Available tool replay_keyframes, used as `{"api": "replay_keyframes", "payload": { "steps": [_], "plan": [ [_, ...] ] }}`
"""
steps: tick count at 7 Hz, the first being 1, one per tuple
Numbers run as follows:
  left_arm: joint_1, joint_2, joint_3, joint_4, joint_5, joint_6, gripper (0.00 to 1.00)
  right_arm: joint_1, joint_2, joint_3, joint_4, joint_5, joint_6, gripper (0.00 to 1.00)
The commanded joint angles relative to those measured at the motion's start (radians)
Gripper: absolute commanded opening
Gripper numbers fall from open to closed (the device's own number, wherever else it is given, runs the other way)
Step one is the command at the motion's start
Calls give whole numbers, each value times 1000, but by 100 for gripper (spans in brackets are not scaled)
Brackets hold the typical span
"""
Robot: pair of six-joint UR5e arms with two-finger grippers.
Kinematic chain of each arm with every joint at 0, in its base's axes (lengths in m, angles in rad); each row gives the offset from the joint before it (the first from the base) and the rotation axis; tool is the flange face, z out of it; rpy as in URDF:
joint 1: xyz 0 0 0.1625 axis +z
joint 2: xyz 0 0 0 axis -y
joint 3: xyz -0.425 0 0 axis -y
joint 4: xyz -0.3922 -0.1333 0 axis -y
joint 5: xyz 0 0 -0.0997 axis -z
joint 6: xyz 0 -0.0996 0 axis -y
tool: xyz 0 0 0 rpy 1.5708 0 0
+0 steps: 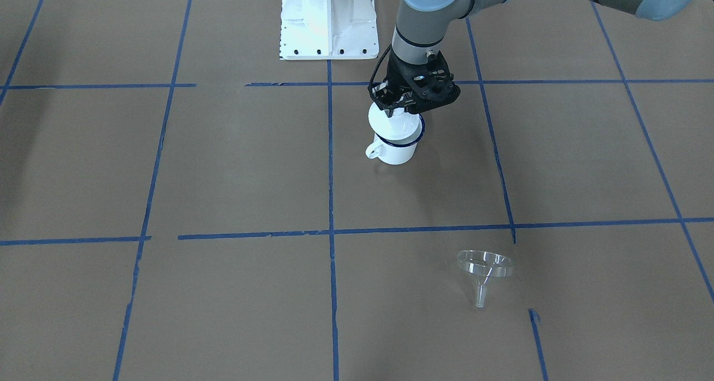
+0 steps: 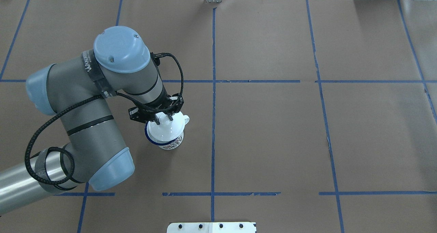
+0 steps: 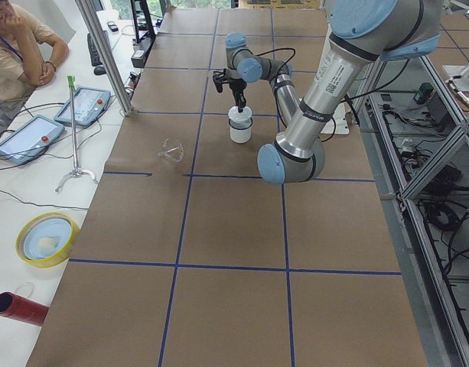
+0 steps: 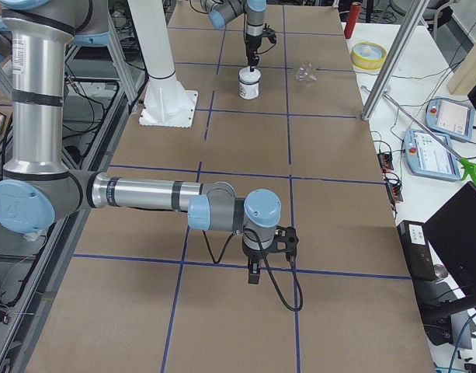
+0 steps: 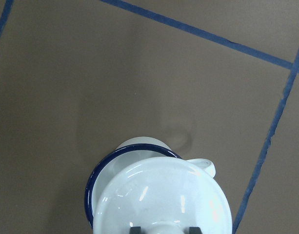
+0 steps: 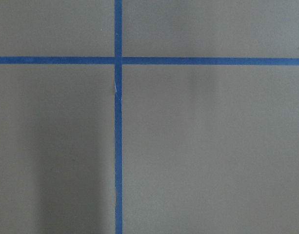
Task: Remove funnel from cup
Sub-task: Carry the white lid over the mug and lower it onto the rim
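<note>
Jaws of the left gripper [image 2: 164, 118] look clamped on the knob of a white lid [image 5: 161, 195] atop the cup [image 1: 397, 151]; the right gripper's [image 4: 255, 273] are wide open and empty. Well apart from the cup, on the far side of the table [image 1: 223, 163] from the robot, lies the funnel [image 1: 484, 268], tipped over. It seems light, stiff and slick, best taken by its rim.

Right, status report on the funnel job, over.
Left gripper shut on knob of white lid, tilted over cup. Right gripper far off, open and empty. Funnel already out, lying on table, apart from cup.
</note>
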Motion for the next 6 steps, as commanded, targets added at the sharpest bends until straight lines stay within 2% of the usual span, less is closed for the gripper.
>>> {"api": "replay_keyframes", "payload": {
  "steps": [1,6],
  "plan": [
    [3,13,-2,-4,1,1,0,0,0,0,0,0,0,100],
    [3,24,-4,-4,1,2,0,0,0,0,0,0,0,100]
  ]
}}
